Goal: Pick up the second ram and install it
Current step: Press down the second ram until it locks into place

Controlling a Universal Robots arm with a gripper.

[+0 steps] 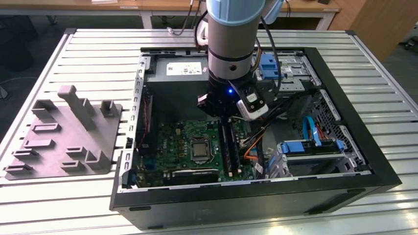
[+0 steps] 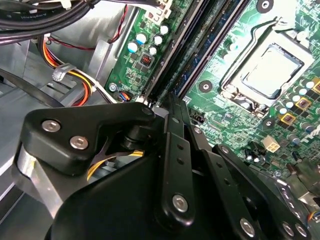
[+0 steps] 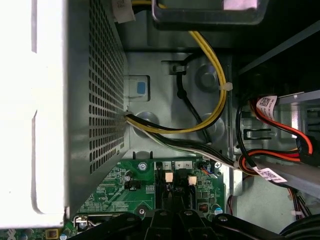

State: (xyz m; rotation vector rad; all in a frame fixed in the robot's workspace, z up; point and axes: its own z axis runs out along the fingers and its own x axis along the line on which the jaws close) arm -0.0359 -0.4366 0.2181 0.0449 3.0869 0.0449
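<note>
The gripper point(image 1: 225, 115), fingers pressed together edgewise on the second ram point(image 1: 225, 142), hovers at the exterior view's centre above the motherboard point(image 1: 179, 147), seemingly to push it into its slot.

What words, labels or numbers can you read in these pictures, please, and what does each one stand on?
No text can be read with confidence.
White label on the power supply: print too small to read.
White tags on the red cables: print and barcodes too blurred to read.
Motherboard: markings too small to read.
</note>
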